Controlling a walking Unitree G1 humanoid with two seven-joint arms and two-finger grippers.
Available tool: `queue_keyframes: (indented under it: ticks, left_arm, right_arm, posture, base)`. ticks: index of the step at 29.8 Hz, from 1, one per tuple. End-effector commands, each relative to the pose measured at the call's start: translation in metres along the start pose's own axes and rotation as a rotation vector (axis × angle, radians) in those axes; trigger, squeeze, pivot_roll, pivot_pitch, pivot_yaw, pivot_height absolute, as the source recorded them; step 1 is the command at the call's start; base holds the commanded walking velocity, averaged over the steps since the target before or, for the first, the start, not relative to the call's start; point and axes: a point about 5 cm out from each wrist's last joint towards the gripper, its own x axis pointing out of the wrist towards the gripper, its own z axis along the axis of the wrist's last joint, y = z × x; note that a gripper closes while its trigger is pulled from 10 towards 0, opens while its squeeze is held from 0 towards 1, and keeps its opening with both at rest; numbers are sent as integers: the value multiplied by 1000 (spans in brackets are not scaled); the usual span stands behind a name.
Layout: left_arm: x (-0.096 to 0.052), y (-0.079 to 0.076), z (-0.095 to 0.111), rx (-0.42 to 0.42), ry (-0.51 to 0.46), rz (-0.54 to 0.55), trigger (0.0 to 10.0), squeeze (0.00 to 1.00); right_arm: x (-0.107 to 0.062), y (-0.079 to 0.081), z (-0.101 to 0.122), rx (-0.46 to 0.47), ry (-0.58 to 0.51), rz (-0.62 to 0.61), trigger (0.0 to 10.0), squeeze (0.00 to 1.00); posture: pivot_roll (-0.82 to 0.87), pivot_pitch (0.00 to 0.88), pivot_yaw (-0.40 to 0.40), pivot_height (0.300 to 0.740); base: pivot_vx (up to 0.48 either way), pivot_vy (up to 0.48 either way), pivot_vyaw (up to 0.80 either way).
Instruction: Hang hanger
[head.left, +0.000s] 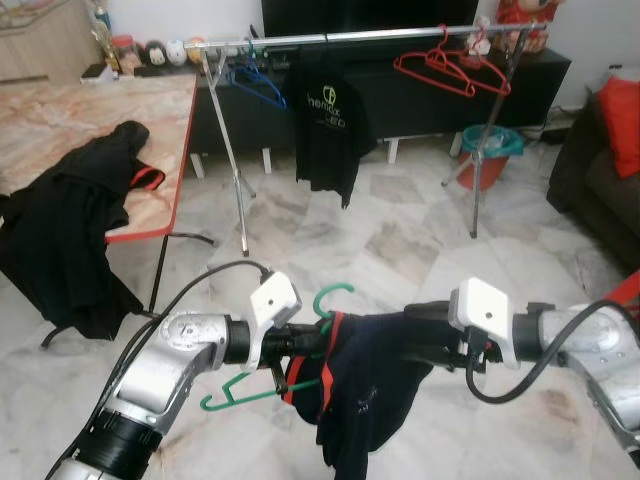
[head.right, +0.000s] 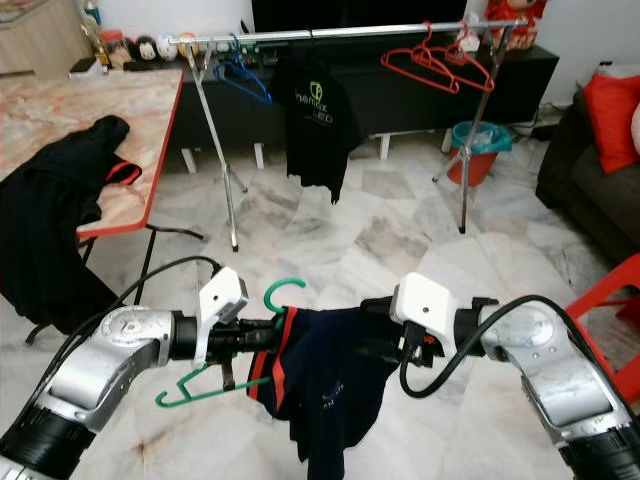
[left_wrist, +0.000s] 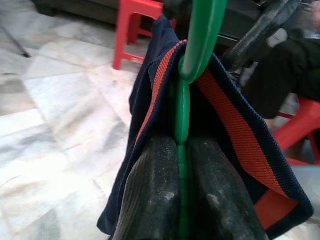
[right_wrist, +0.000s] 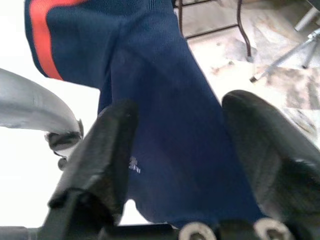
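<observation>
The left gripper (left_wrist: 180, 200) is clamped on the green hanger (head.left: 335, 300), low centre of the head views, with its fingers pressed together on the plastic stem. A navy shirt (head.right: 330, 380) with orange trim is draped over that hanger and sags below it. The right gripper (right_wrist: 180, 150) stands with its fingers apart, the shirt's cloth lying between them without being pinched. The clothes rail (head.left: 350, 38) runs across the top of the frame, well apart from the hanger.

Risks, as judged:
- The shirt sits lopsided, so it may slide off the hanger when the hanger is raised.
- The grip is on a thin stem, so the hanger may twist and its hook miss the rail.
- The black shirt (head.left: 325, 125) and red hangers (head.left: 450, 68) already on the rail may snag the load.
</observation>
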Motion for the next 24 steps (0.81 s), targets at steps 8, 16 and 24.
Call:
queue_keyframes:
  ticks: [8, 16, 24]
  left_arm:
    - [-1, -13, 18, 37, -37, -135, 10000, 0]
    - [-1, -17, 21, 41, -34, -169, 10000, 0]
    - [0, -23, 22, 42, -27, -213, 10000, 0]
  right_arm:
    - [2, -13, 12, -40, -74, -1, 10000, 0]
    - [11, -10, 8, 1, -93, 49, 10000, 0]
    - [22, 1, 1, 94, -135, 171, 10000, 0]
  posture:
    - [12, 39, 33, 740]
    - [17, 43, 37, 740]
    - [21, 46, 38, 740]
  base:
    - [0, 0, 0]
    - [0, 0, 0]
    - [0, 0, 0]
